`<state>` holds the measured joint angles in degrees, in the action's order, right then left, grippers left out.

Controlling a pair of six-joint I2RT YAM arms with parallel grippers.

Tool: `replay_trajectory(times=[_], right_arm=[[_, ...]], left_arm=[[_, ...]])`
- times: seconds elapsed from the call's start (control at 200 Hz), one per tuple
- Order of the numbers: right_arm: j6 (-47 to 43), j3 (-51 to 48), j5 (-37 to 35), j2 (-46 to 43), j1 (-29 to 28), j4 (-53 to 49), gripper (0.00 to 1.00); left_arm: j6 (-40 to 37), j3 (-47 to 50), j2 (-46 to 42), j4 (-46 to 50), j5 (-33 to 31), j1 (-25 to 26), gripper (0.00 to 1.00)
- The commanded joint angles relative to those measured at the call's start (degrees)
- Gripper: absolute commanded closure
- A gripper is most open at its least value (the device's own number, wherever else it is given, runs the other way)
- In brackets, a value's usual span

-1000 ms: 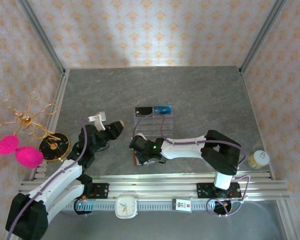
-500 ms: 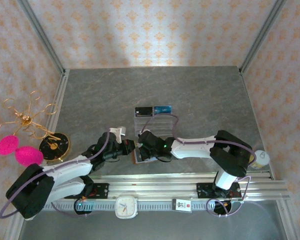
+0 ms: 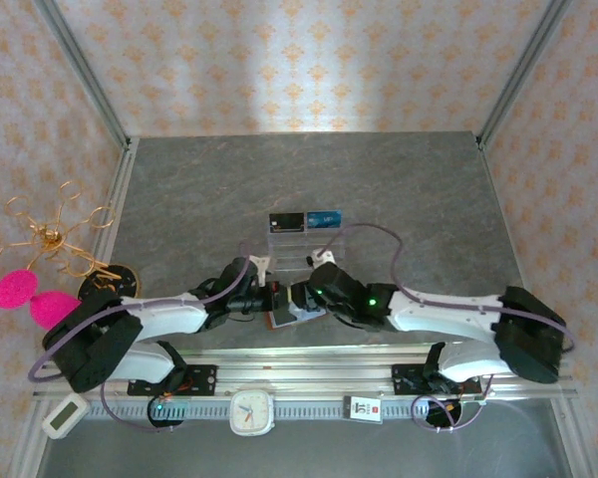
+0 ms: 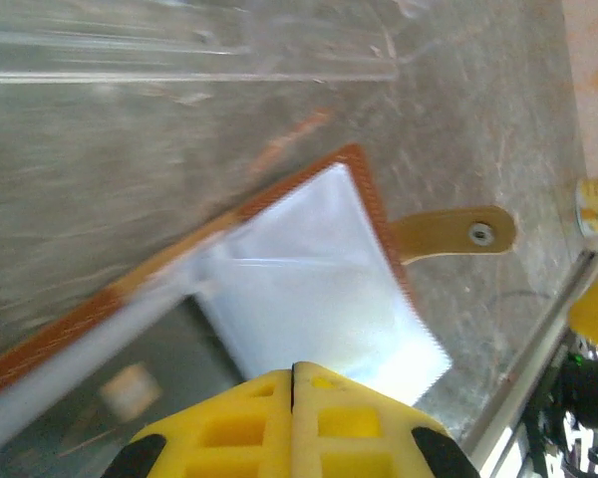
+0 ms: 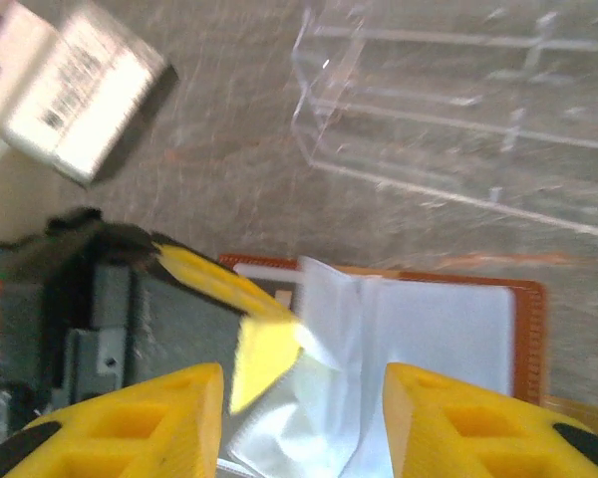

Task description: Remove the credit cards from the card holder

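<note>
Two jobs: left gripper (image 4: 292, 370) is clenched at the left side of the open card holder (image 5: 448, 329), which lies flat on the table (image 3: 409, 189) near the acrylic stand (image 5: 448, 110); cannot tell if it pinches a sleeve. Right gripper (image 5: 299, 380) hangs released above the pale sleeves. The credit cards (image 4: 319, 289) look seated inside, so left should pin the leather while right nips one card edge and slides it along the pocket.

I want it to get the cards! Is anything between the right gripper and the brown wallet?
Yes. The yellow tip of the left gripper pokes over one side of the open brown leather wallet, just under the open right gripper. Nothing else covers it.
</note>
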<state>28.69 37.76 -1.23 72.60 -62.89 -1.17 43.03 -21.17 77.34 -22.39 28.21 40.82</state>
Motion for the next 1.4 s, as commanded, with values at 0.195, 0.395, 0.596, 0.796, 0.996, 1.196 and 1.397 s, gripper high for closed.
replay_trajectory(times=[0.195, 0.395, 0.596, 0.796, 0.996, 1.196, 1.397], right_arm=[[5.7, -6.4, -8.6, -9.6, 1.0, -3.9, 0.60], [5.9, -7.8, -8.2, -11.3, 1.4, -4.0, 0.65], [3.9, -6.8, -3.0, -9.5, 2.2, -1.3, 0.71], [-0.6, -1.7, 13.3, 1.0, 3.4, 3.0, 0.81], [0.7, 2.2, 23.5, 12.0, 7.1, 3.5, 0.89], [5.5, -3.4, 18.2, 13.4, 10.0, 0.3, 0.94], [6.4, -4.4, 17.0, 10.2, 9.7, 0.1, 0.94]], left_arm=[[-2.2, -10.3, 13.7, 2.6, 3.1, 6.0, 1.00], [-0.7, -9.4, 15.4, -0.8, 6.0, 6.1, 1.00], [1.1, -6.7, -1.5, 3.0, -3.2, 6.0, 0.87], [1.3, 1.3, -12.6, 11.0, -7.7, 1.0, 1.00], [0.5, 5.4, -10.9, 8.8, -7.0, -0.4, 1.00], [-2.2, 6.0, -6.8, 7.9, -6.7, -2.3, 1.00], [-3.3, 5.5, -6.4, 6.9, -4.4, -3.5, 1.00]])
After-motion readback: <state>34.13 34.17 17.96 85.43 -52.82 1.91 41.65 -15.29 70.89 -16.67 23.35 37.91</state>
